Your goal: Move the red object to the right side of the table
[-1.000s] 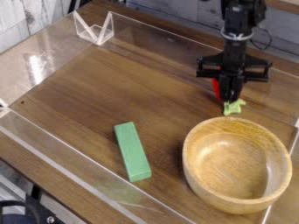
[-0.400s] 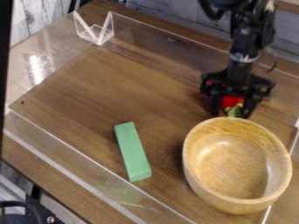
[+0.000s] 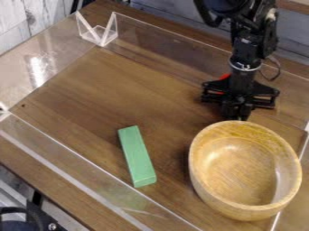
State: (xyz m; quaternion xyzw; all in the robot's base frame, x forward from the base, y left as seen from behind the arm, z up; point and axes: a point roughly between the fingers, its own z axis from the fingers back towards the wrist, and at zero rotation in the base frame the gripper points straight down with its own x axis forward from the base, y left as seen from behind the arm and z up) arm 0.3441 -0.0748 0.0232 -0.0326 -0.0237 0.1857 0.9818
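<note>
- Brown wood-grain table (image 3: 108, 86) is filling most of the view, with low clear acrylic walls (image 3: 72, 185) running around its edge.
- Black robot arm (image 3: 248, 36) is reaching down from the top right, with its gripper (image 3: 243, 110) pointing straight down at the tabletop.
- Its black fingers (image 3: 237, 108) are sitting low, close to the wood, just above the far rim of the wooden bowl (image 3: 245, 169) as seen from here.
- From where I am standing, I cannot tell how far apart the fingers are; they are reading as one dark cluster, with the crossbar of the hand spreading out to both sides above them.
- I am seeing only a small patch of the red object in this view. The rest of it is hidden behind the dark hand, at its left side, and I cannot tell whether anything is being held there.
- Round and pale, the wooden bowl is sitting at the lower right of the table, and nothing is showing inside it.
- A flat green block (image 3: 136, 155) is lying on the wood to the left of the bowl, well apart from the gripper.
- At the far left corner, a small clear angular piece (image 3: 97, 29) is standing by the back wall.
</note>
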